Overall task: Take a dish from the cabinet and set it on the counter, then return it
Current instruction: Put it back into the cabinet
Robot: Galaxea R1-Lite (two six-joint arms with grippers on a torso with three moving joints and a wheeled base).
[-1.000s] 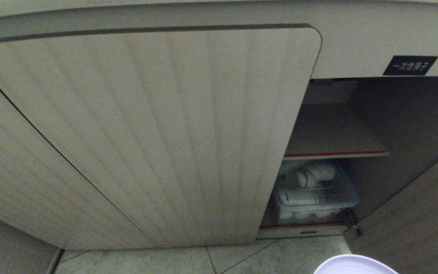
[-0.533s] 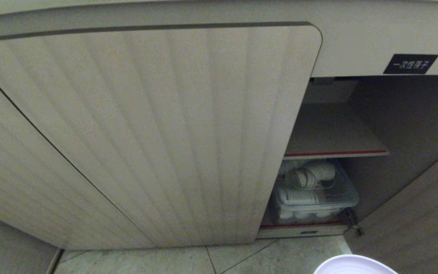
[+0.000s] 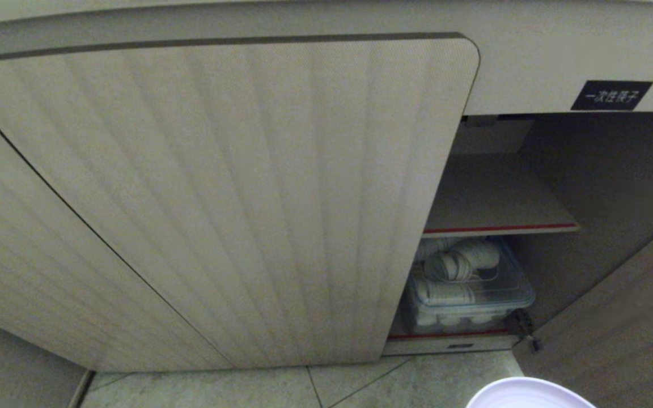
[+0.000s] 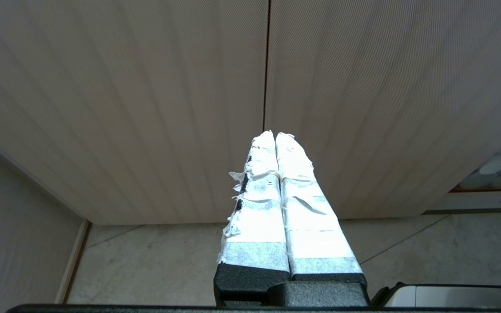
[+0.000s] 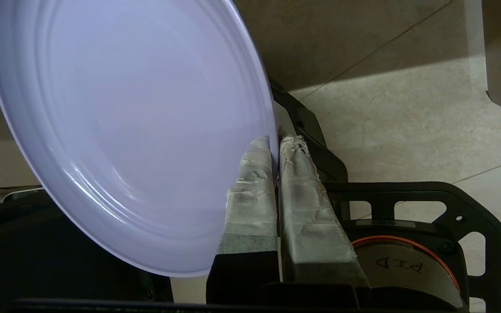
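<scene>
The lavender dish [image 5: 137, 130] fills much of the right wrist view, and my right gripper [image 5: 276, 139] is shut on its rim, one taped finger on each face. In the head view only the dish's far edge [image 3: 530, 394] shows at the bottom right, low over the floor in front of the cabinet [image 3: 219, 198]. The cabinet's right compartment stands open, with a bare red-edged shelf [image 3: 502, 228] under a black label [image 3: 611, 95]. My left gripper [image 4: 275, 135] is shut and empty, parked facing the closed ribbed doors. The counter is out of view.
A clear plastic bin [image 3: 468, 294] of white cups sits on the cabinet's bottom level. The swung-out door [image 3: 627, 328] stands at the right. My own black base frame [image 5: 407, 191] lies under the dish, over pale floor tiles [image 3: 360, 385].
The whole head view has stayed nearly the same. The dish and both grippers have kept their places.
</scene>
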